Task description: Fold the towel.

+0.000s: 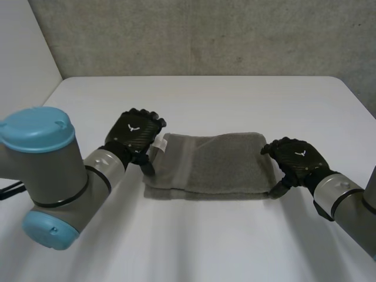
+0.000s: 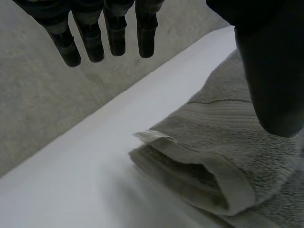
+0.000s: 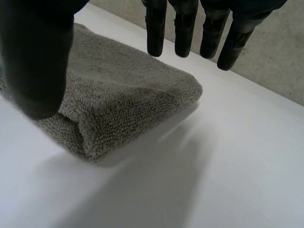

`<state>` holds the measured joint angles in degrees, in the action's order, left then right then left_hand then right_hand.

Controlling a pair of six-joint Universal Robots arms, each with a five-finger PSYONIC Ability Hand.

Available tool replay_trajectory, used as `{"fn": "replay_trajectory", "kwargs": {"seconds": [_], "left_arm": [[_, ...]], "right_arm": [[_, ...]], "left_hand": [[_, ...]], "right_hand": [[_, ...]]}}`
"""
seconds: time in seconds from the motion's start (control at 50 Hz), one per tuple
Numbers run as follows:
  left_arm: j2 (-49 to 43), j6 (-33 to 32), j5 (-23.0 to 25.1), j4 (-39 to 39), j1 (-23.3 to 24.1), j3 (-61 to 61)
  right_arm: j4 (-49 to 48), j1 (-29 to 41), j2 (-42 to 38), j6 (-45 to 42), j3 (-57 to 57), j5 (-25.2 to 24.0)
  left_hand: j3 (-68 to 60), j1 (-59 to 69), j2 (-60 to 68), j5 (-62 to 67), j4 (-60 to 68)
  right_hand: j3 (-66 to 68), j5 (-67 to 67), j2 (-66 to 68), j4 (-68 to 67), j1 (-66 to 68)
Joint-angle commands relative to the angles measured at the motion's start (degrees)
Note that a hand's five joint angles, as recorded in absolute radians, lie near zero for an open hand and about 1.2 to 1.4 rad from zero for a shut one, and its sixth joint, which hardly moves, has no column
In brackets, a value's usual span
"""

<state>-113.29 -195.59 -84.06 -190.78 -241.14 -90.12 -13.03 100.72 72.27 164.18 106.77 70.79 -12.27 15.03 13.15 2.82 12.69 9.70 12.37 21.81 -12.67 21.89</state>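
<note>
Mid-frame on the table, the towel lay folded into a long strip. My left hand and right hand hung at its ends, fingers loose, holding nothing. Next, I'd guess: pinch one end, carry it across.

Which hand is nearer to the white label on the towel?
Left. The left hand is beside the label; the right hand is at the opposite end of the towel.

Head view: high, from the near side, looking down across the table.
Wrist views: close, low over opposite towel ends.
Shared: towel.
</note>
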Motion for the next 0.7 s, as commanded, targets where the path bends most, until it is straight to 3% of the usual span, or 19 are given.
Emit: {"fn": "replay_trajectory", "kwargs": {"seconds": [0.02, 0.28, 0.52, 0.6, 0.7], "left_arm": [[-5.0, 2.6, -0.9, 0.1, 1.6, 1.3], [-10.5, 2.2, -2.9, 0.2, 2.0, 2.0], [-10.6, 2.7, -3.0, 0.9, 3.6, 0.9], [-10.5, 2.8, -3.0, 0.9, 4.0, 0.5], [-9.3, 2.7, -4.6, 0.9, 4.0, -0.4]], "right_arm": [[-2.9, 0.8, -3.4, -1.1, -0.3, 0.1], [-3.1, 1.0, -7.0, -4.3, -0.9, 0.3], [-3.1, -0.2, -6.8, -6.9, -0.9, 0.0], [-2.9, -0.6, -5.7, -7.3, -0.8, 0.0], [-2.4, -7.4, 0.3, -11.4, 0.8, -1.3]], "left_hand": [[2.3, -5.2, -3.3, -2.8, -2.7], [2.3, -4.3, -2.4, -2.1, -2.7], [2.3, -1.3, 0.6, 0.9, -2.7], [2.3, -1.3, 0.6, 0.9, -2.7], [2.3, -1.5, 0.4, 0.8, -2.7]], "right_hand": [[0.3, 2.5, 3.1, 2.7, 3.0], [0.3, 13.1, 13.7, 2.7, 13.6], [0.3, 56.0, 56.5, 2.7, 56.4], [0.3, 57.6, 58.2, 2.7, 58.1], [0.3, 57.6, 58.2, 2.7, 58.1]]}}
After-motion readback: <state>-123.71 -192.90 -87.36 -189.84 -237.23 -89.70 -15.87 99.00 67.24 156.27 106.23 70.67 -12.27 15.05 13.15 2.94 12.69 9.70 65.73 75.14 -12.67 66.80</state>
